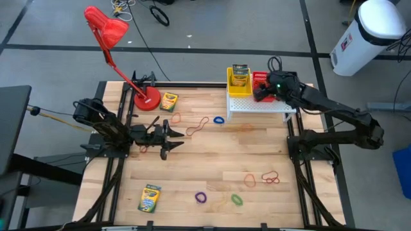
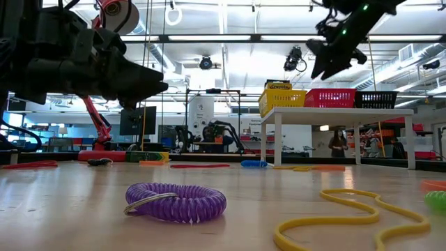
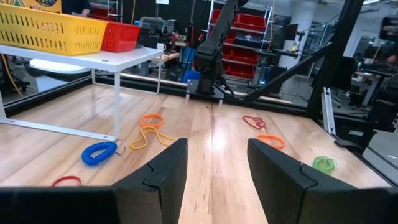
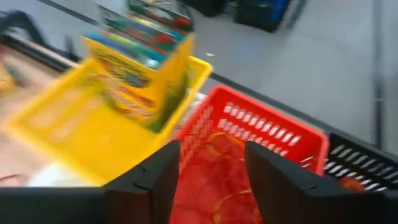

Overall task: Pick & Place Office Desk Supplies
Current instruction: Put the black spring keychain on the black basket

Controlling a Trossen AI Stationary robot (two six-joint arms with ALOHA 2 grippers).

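Right gripper (image 4: 205,180) up over the red basket (image 4: 249,155) on the little white shelf (image 1: 257,106) at the far right of the table (image 1: 205,154), fingers spread apart with nothing between them. Loose rubber-band loops (image 4: 217,146) lying down in that red basket, yellowish ones by the look of it, though blurry enough that colour is a guess. Yellow basket (image 1: 239,85) right beside the red one, with a crayon box (image 1: 240,74) standing up in it. Black basket (image 2: 376,100) on the other side of the red one, clearest from table height.

Left gripper (image 3: 214,171) low over the wood on the left side, jaws apart, holding nothing, pointed across the table toward the shelf.

Still plenty scattered on the tabletop:
- second crayon box (image 1: 169,101) lying flat just beside the base of the red desk lamp (image 1: 122,51)
- third crayon box (image 1: 149,197) near the front left corner
- blue coil band (image 1: 219,120) and an orange loop (image 1: 198,126) in front of the shelf
- purple coil (image 1: 201,197) and green loop (image 1: 237,199) near the front edge, well apart from the shelf
- red loops (image 1: 270,176) and an orange band (image 1: 250,180) front right

Purple coil big and close in the low camera, a yellow loop (image 2: 348,213) curled just beside it.
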